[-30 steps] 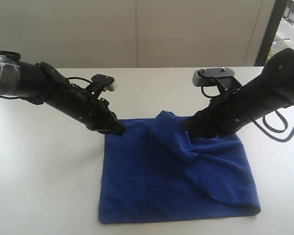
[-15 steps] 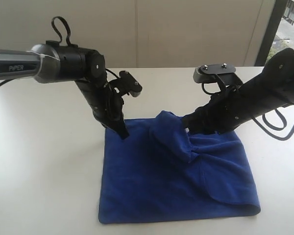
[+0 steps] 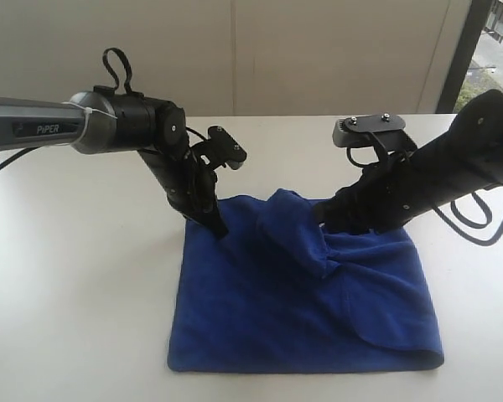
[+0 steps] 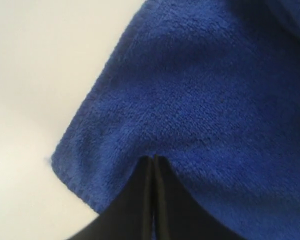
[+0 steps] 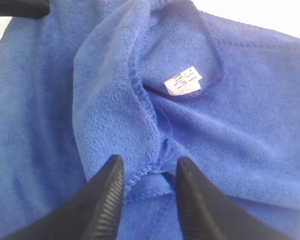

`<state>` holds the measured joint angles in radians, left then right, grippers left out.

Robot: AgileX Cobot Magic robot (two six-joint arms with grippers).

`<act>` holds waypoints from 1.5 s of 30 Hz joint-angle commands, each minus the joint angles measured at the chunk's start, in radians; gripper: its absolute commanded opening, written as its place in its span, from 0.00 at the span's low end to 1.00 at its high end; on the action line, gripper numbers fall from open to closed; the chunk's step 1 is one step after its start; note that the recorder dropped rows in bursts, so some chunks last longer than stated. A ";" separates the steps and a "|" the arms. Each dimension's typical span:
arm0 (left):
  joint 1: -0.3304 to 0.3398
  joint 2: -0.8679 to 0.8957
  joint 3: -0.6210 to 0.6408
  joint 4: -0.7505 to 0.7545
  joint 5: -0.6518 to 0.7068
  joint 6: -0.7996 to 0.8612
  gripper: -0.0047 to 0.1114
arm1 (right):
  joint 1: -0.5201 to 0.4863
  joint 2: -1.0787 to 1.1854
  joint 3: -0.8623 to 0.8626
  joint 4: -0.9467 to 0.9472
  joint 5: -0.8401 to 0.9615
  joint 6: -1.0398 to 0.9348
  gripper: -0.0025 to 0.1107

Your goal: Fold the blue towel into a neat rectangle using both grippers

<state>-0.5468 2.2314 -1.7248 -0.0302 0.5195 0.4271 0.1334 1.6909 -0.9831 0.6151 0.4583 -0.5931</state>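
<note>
The left gripper (image 3: 220, 229) points steeply down with its fingers pressed together, tips resting on the blue towel (image 3: 260, 327) just inside one far corner; I cannot tell whether any cloth is caught between them. The corner's two hemmed edges meet just beside those tips. Beyond them, on the side away from the right gripper (image 3: 320, 216), lies a wide stretch of bare white table (image 3: 84, 293), and behind the gripper the tabletop runs open to the wall. The right gripper slants down from the opposite side and hovers over a bunched fold of the towel, its fingers (image 5: 107, 195) set partly apart with nothing between them. Below it the cloth lies bunched in a rounded hump toward the left gripper. The two grippers are near each other but apart, with bunched cloth between. Just ahead of the right gripper's tips a small white tag (image 5: 183, 81) shows on the turned-over cloth. In front of both grippers the towel lies flat as a rough rectangle with a straight near edge. On the right gripper's side a second layer overlaps it with a curved edge, leaving that near corner rounded and doubled. The cloth is deep royal blue with a soft pile.
</note>
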 commanded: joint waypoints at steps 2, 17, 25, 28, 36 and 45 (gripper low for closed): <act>0.006 0.026 0.007 0.009 0.022 -0.012 0.04 | -0.005 -0.001 0.007 0.002 -0.019 -0.014 0.32; 0.028 -0.061 0.007 -0.003 0.122 -0.050 0.04 | -0.005 0.100 0.007 0.228 -0.028 -0.235 0.52; 0.028 -0.226 0.007 -0.007 0.236 -0.034 0.04 | -0.005 0.175 0.007 0.383 -0.037 -0.319 0.45; 0.028 -0.252 0.007 -0.023 0.269 -0.031 0.04 | -0.005 0.175 0.007 0.383 -0.043 -0.321 0.45; 0.026 -0.260 0.007 -0.120 0.301 0.012 0.04 | -0.005 0.188 0.007 0.576 0.037 -0.544 0.43; 0.026 -0.286 0.020 -0.125 0.325 0.018 0.04 | -0.004 0.188 0.005 0.771 0.248 -0.740 0.17</act>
<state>-0.5237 1.9706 -1.7075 -0.1379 0.8242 0.4407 0.1334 1.8810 -0.9792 1.3328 0.6262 -1.2690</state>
